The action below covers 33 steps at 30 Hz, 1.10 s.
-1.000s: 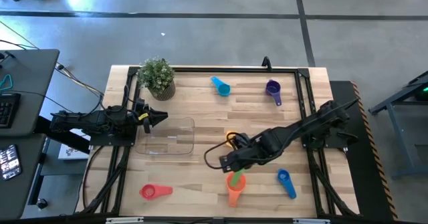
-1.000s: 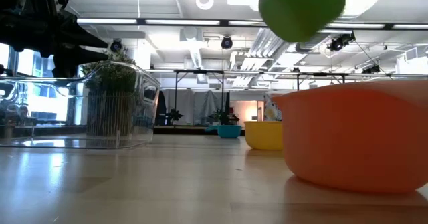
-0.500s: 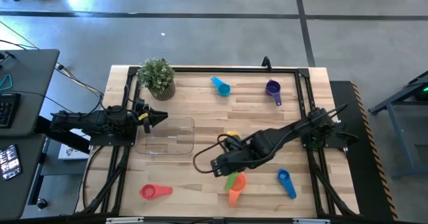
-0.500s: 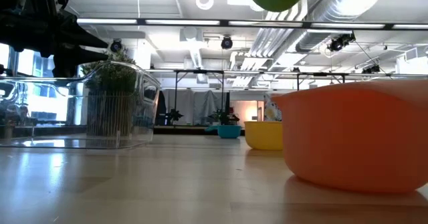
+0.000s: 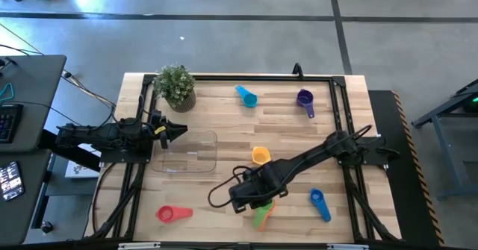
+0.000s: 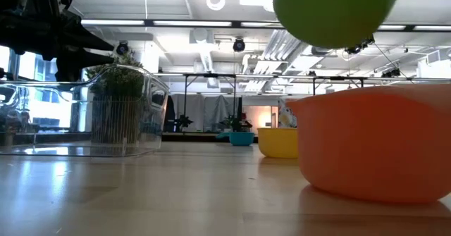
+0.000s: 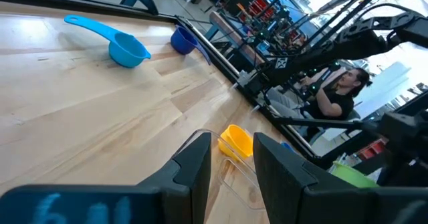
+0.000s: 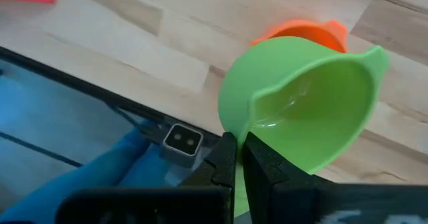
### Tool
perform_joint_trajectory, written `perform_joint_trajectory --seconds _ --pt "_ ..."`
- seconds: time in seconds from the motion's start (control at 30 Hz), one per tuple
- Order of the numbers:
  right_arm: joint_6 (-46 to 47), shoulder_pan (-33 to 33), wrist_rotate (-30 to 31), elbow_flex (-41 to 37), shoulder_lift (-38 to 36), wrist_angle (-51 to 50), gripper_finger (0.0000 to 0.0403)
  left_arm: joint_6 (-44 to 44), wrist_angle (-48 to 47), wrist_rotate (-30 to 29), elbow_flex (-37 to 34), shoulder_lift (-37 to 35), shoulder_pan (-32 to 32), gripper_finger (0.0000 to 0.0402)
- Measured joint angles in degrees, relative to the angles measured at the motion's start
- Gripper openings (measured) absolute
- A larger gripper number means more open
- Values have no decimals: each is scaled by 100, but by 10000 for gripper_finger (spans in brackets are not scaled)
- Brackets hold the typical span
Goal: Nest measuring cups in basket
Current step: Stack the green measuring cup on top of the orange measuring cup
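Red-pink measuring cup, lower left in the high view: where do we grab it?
Likely the short flat handle of the red-pink measuring cup, from straight above, jaws closing across its narrow width. It juts sideways from the round bowl toward the table's middle, clear of other things; the bowl looks too wide for a sure pinch.

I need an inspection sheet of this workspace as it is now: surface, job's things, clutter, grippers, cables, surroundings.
Surface: wooden table, black frame rails along its edges.
Job's things: clear basket holds no cup. Green cup held above the orange cup. Yellow cup, light blue cup, purple cup, blue cup and red-pink cup lie apart on the wood.
Clutter: potted plant.
Grippers: right gripper shut on the green cup's handle; left gripper open, at the basket's left edge.
Cables: black loop beside the right arm.
Surroundings: a seated person beyond the table.
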Motion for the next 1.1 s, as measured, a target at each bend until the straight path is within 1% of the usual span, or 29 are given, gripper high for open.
perform_joint_trajectory --seconds 0.4,0.6,1.1 --pt "-127 26 -4 -1 414 -209 2 191 0 -2 0 -1 0 104" --pt "-170 52 -147 -1 622 -282 2 195 0 -2 0 0 -2 104" --pt "-89 50 -200 -15 781 -331 2 195 1 -2 0 -1 0 104"
